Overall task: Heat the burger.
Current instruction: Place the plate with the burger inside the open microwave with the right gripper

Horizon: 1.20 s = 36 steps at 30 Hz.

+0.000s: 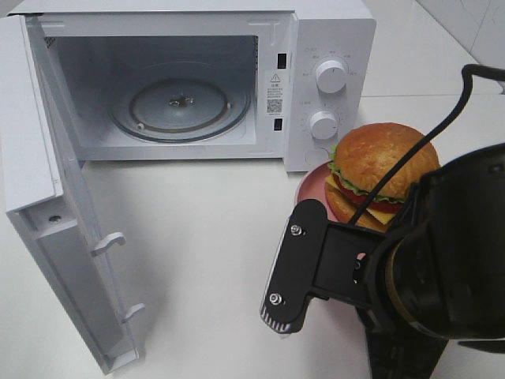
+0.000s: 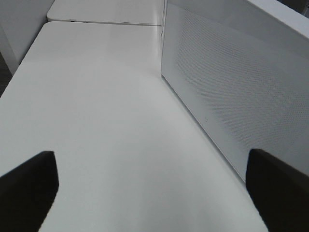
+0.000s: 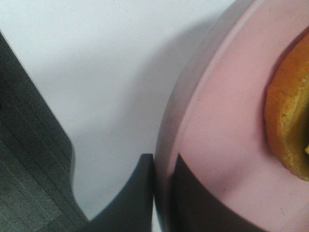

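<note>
Exterior high view: the burger (image 1: 384,170) sat on the pink plate (image 1: 310,189), just beside the open microwave (image 1: 331,47), on its dial side. Left wrist view: the left gripper (image 2: 152,188) stood spread wide and empty beside the microwave's wall. Right wrist view: the right gripper (image 3: 161,166) was pinched onto the pink plate's rim, near the burger.

A round burger (image 1: 384,162) sits whole on a pink plate (image 1: 310,188), at 4 o'clock of the microwave (image 1: 331,79) and just in front of its dials, on a white table (image 1: 205,237). Its glossy golden-brown top bun caps green lettuce, red tomato, yellow cheese and a lower bun, the layers showing toward 7 o'clock. Its 5 o'clock side is hidden.
</note>
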{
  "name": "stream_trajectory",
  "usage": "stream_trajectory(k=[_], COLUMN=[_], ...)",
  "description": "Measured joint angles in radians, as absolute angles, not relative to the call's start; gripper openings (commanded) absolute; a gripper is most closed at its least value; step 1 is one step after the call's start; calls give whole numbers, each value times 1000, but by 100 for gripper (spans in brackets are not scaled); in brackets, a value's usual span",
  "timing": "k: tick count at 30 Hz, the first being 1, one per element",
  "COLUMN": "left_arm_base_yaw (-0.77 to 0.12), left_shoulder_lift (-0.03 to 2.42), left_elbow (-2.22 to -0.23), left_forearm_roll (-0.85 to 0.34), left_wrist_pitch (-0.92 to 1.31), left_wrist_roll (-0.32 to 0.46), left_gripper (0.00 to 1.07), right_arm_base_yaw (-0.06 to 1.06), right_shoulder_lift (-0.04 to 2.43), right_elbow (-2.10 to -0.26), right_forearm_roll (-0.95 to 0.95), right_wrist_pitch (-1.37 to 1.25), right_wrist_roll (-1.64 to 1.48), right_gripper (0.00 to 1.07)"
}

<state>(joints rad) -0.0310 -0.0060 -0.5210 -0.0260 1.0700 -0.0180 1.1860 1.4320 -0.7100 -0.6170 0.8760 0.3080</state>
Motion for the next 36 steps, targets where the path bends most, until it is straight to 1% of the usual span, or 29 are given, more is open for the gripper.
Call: stream_trajectory(k=[14,25,30,32,36], left_arm_base_yaw=[-31,-31,-31,-31,-31], left_shoulder_lift=[-6,-6,-6,-6,-6], left_elbow=[-521,-521,-521,-521,-521], left_forearm_roll=[-26,-26,-26,-26,-26], left_wrist_pitch=[1070,1070,1070,1070,1070], left_wrist_roll=[-18,-18,-18,-18,-18], left_gripper=[98,98,98,98,98], right_arm_base_yaw=[1187,1187,1149,1113,1095], right_shoulder_lift=[1399,1399,1399,1399,1399], right_elbow=[-710,-710,-710,-710,-710], right_forearm_roll=[-636,-636,-632,-632,-626], right_wrist_pitch=[764,741,718,710,683], right_wrist_roll=[49,-117,-187,-234,-296], right_gripper=[0,0,0,0,0])
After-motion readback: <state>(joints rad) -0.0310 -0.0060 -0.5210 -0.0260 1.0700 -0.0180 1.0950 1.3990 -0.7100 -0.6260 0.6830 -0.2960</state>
